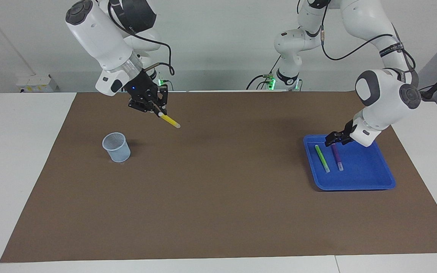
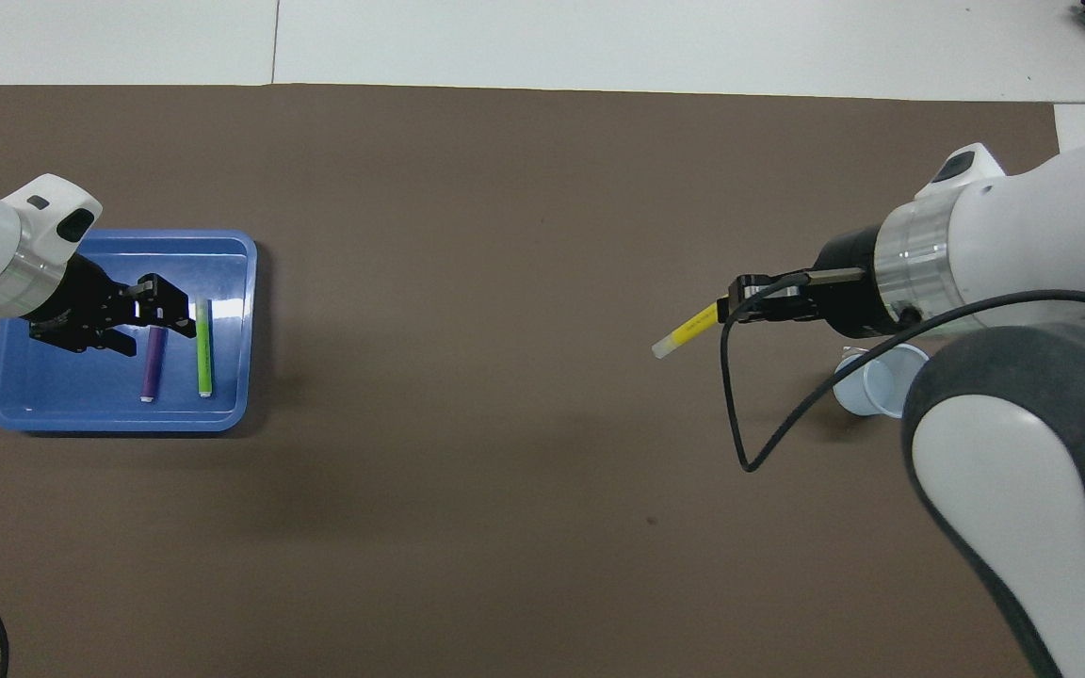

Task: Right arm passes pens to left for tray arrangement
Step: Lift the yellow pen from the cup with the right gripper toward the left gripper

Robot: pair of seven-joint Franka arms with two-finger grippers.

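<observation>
Starting at the right arm's end of the table, we see the pale blue mesh cup (image 1: 116, 147) standing upright on the brown mat (image 1: 218, 212), with nothing in it that we can make out. The right gripper (image 1: 157, 110) is up in the air over the mat, off to the side of the cup toward the middle of the table. Its fingertips are pinched together on one end of the yellow pen (image 1: 169, 121), which slants down and away from the fingers with its pale tip leading. In the overhead view the same gripper (image 2: 729, 311) holds the yellow pen (image 2: 688, 331) pointing toward the left arm's end, while the cup (image 2: 882, 380) sits partly hidden under the arm.

Moving across the bare middle of the mat, we come to the blue tray (image 1: 370, 181) at the left arm's end. The left gripper (image 1: 334, 138) hangs well above the middle of the tray, with its fingers spread apart and nothing between them. Below it lie the green pen (image 1: 322, 158) and the purple pen (image 1: 337, 156), side by side and nearly parallel on the tray floor, the purple one closer under the gripper. From overhead the left gripper (image 2: 158, 303) covers the upper end of the purple pen (image 2: 153, 363); we think it is clear of the pen, though the facing view leaves that a little uncertain. The green pen (image 2: 204, 347) lies just beside it, within the tray (image 2: 119, 417).
</observation>
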